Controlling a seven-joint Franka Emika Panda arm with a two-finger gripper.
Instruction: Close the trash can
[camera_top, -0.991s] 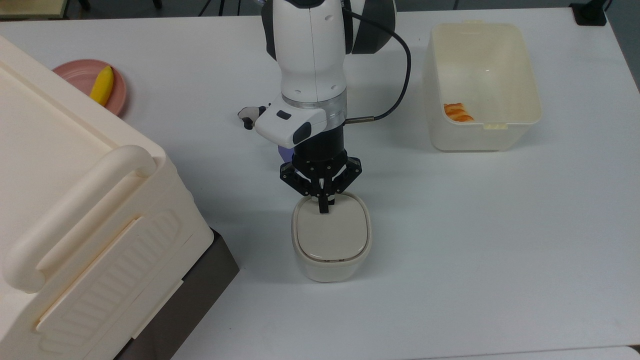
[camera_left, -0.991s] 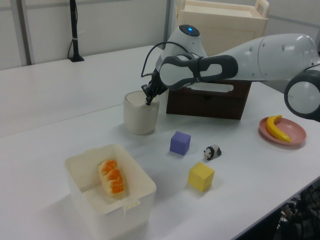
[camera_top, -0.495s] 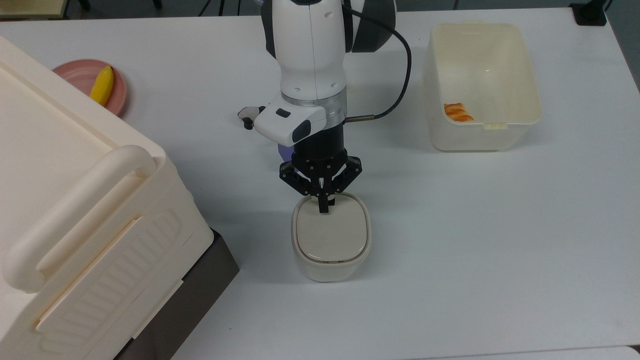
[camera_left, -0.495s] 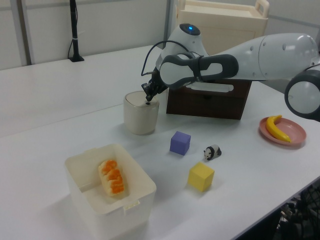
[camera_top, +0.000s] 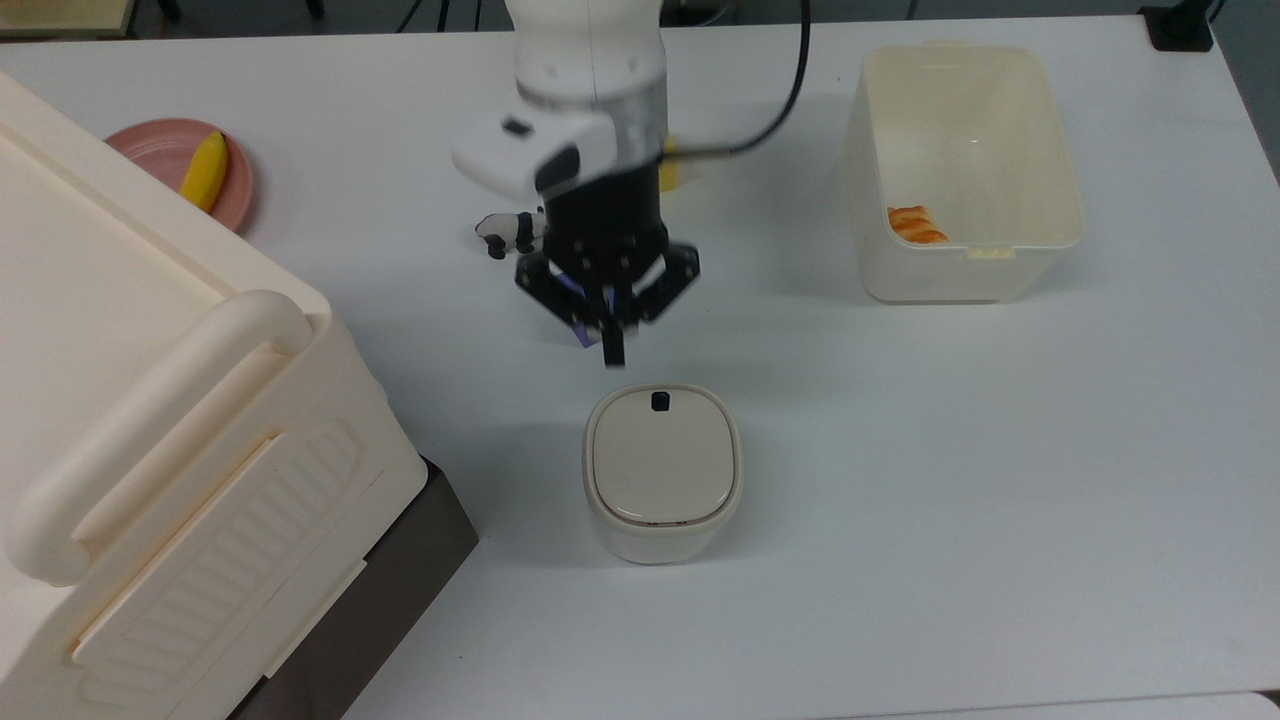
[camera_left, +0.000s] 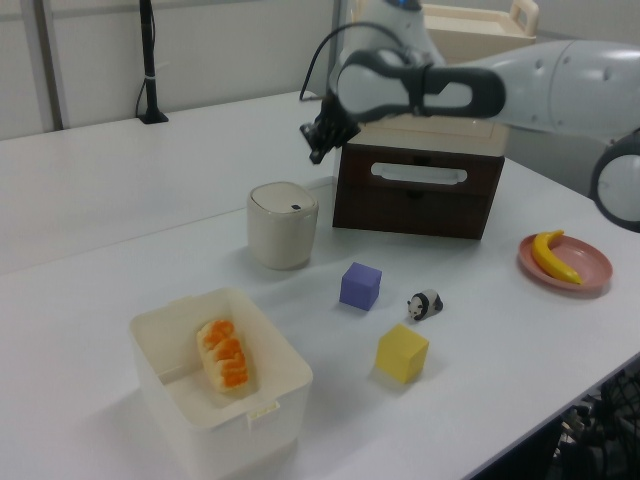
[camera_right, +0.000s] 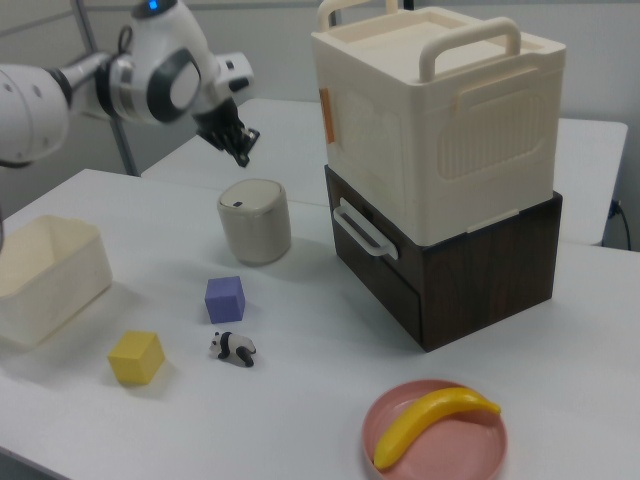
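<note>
Gripper (camera_top: 612, 352) empty, fingers pressed together, hanging clear above table at 12 o'clock of trash can (camera_top: 662, 470) in top view. Trash can upright mid-table, lid (camera_top: 661, 461) flat and shut, black button (camera_top: 660, 401) at lid's 12 o'clock edge. Arm reaches down from 12 o'clock, wrist tilted. Purple cube (camera_left: 360, 286), panda toy (camera_left: 425, 304), yellow cube (camera_left: 402, 353) nearby; translucent tub (camera_top: 1066, 190) at 2 o'clock; storage box (camera_top: 150, 420) at 9 o'clock.

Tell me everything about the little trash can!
The trash can is a small cream bin with rounded corners, smooth like plastic. Its flat beige lid lies shut, with a small black button near one edge. It stands upright on the white table, touching nothing else. The gripper hangs above it, apart.
</note>
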